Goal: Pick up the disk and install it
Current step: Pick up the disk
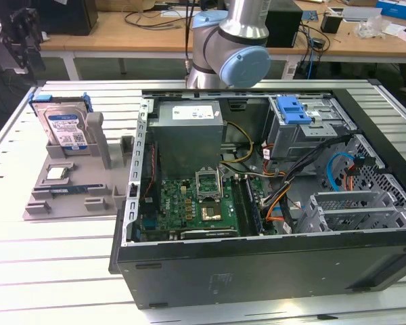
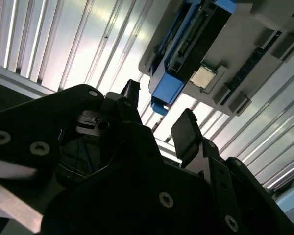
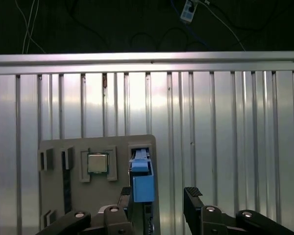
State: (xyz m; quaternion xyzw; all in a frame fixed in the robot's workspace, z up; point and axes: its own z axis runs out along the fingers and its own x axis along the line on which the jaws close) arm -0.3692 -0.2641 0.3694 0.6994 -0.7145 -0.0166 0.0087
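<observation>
1. Judged from how things lie, no part of the task is done yet. In the exterior view the disk stands on edge in a slot of the grey holder. The holder rests on the bench at about 9 o'clock from the open computer.
2. In the first wrist view the gripper hangs over the holder with its fingers apart, clamped on nothing. The disk's blue edge shows between them, closer to one finger, and I cannot tell whether anything touches.
3. Both the pick-up and the install are left to do. The drive cage sits at about 1 o'clock inside the computer.
4. Count: one disk, one holder, one chip at 6 o'clock from the disk, one computer, one gripper with two fingers.
</observation>
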